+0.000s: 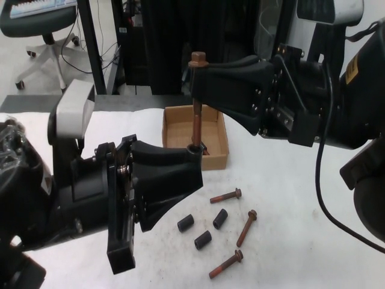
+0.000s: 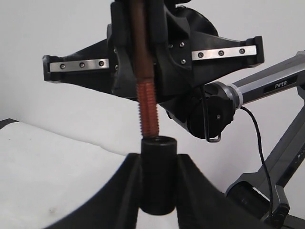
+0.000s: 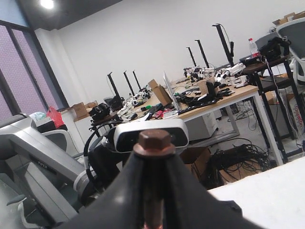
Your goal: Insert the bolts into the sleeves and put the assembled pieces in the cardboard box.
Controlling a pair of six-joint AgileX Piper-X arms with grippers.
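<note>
1. Nearest on the white bench [image 1: 301,180] lie three loose bolts [image 1: 246,227] and, just beside them, three loose sleeves [image 1: 203,240], black, all on their sides.
2. Up a level, the left gripper [image 1: 192,152] comes in from the near left, its fingers pinched on a sleeve [image 2: 158,162] that stands upright between them.
3. Right above that, a bolt [image 1: 197,114] hangs straight down, head up. Its threaded tip is at the mouth of the held sleeve, and how far in it sits cannot be told.
4. The right gripper [image 1: 198,71] reaches across from the far right and is clamped on the bolt just under the head.
5. Beyond the two grippers sits the cardboard box [image 1: 171,129], open at the top, on the bench.
</note>
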